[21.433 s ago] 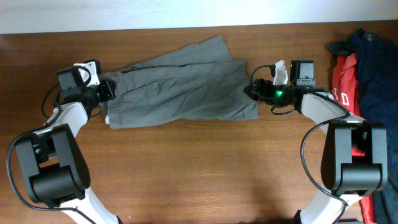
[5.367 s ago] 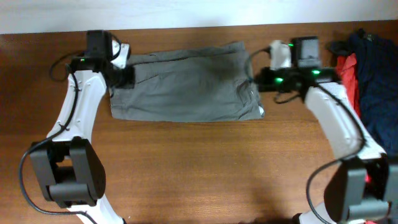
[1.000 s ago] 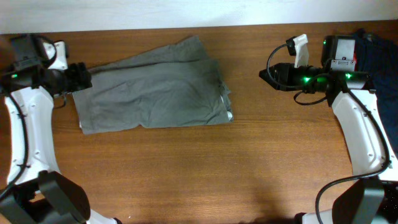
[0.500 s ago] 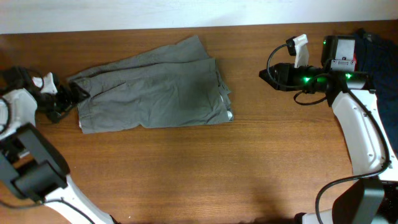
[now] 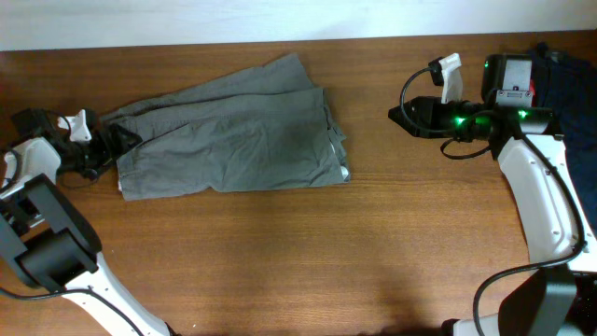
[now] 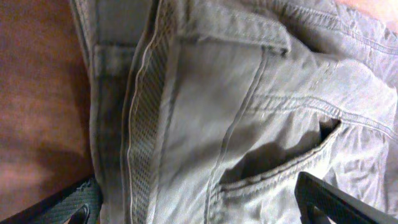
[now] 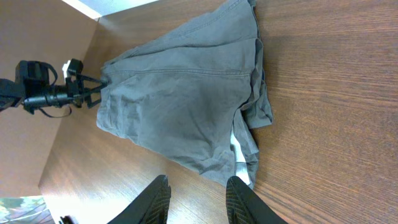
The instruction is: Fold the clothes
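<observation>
Shorts [image 5: 229,135] lie flat on the desk [image 5: 308,252]; left end effector [image 5: 117,149] spread wide at the waistband, right end effector [image 5: 399,114] partly parted, empty, well apart.

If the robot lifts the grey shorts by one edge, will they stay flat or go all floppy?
Probably floppy: the shorts already lie in soft wrinkles and folded layers. Likely light, being thin cloth. Pushed, they would probably bunch up rather than slide across the table.
</observation>
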